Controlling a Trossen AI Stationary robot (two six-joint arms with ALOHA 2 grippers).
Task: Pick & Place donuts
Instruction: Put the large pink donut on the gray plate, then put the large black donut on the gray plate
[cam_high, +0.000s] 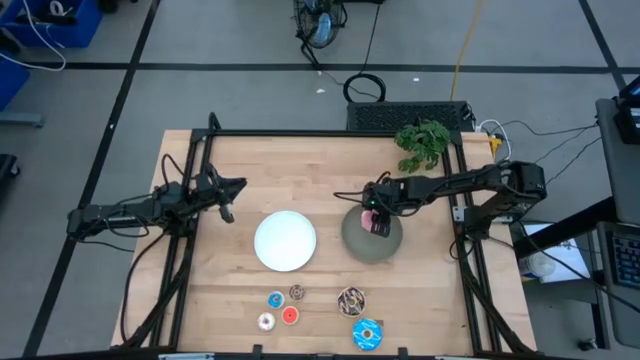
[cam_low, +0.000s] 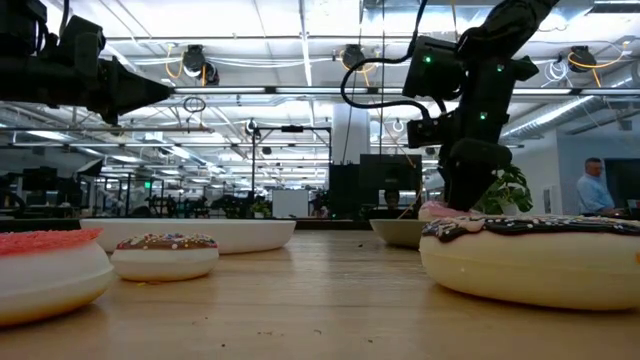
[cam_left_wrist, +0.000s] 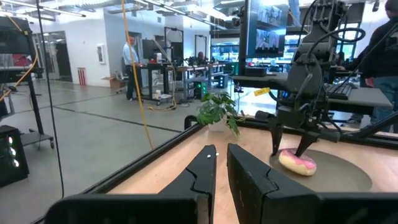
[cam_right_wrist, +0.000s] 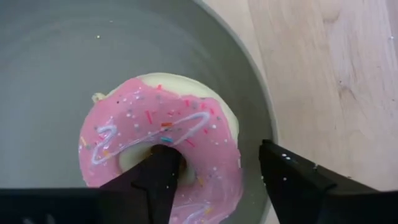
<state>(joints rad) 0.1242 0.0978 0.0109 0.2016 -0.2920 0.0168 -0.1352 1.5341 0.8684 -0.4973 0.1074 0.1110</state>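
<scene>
- Pink-iced sprinkled toy donut ring (cam_right_wrist: 163, 146) lies in the grey round plate (cam_right_wrist: 56, 56), right under the right gripper (cam_right_wrist: 211, 177).
- Fingers spread wide, unclamped: one in the hole, other outside the rim.
- Prob light, stiff, slick plastic; pinch thru the ring wall.
- Left gripper (cam_left_wrist: 221, 165) waits well off, nearly closed, empty.

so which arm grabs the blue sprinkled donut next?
Right, probably. The blue sprinkled donut lies on the right gripper's side; it's open over the pink donut on the grey plate. Left gripper waits farther off.

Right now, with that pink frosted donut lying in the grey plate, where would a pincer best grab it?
Across one side of the ring, from straight above. The pink frosted toy donut lies flat on the grey round plate, hole up, so one finger fits the hole, the other outside, as the right pincer stands, open.
</scene>
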